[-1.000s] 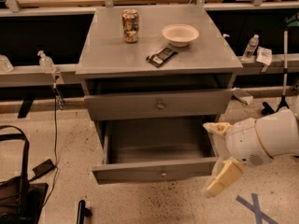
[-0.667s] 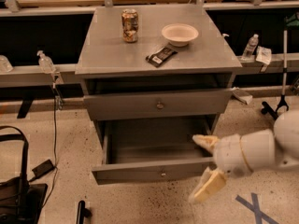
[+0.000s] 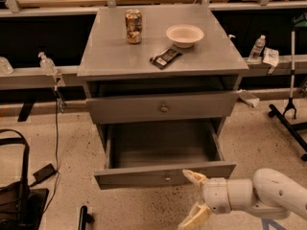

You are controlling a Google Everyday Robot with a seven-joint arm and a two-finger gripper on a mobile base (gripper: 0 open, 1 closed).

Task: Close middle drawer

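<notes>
Now my gripper [image 3: 191, 198] hangs low over the speckled floor [image 3: 72, 147], at the end of my white arm [image 3: 268, 195], which comes in from the right. My two cream-coloured fingers [image 3: 194, 178] are spread wide, one above the other, with nothing between them.

Just above and to the left of my jaws is the middle drawer [image 3: 134, 177], a grey metal box with a flat front, pulled far out of the grey metal cabinet [image 3: 120, 56]. Its inside is bare. Its small round knob [image 3: 167, 178] sits just left of my upper finger. That finger's tip lies over the drawer's front, right of the knob; whether it touches the metal I cannot tell. My lower finger is well below the front, apart from it.

Farther above my jaws, the grey drawer [image 3: 144, 107] over it stands out only a little, with a dark gap above its front.

Higher up, on the cabinet's flat top, are a printed drink can [image 3: 133, 27] standing upright, a shallow white bowl [image 3: 184, 35] to its right, and a dark wrapped snack bar [image 3: 165, 57] lying nearer the front edge between them.

Far to my left, a black bag [image 3: 14, 200] rests on the floor.
</notes>
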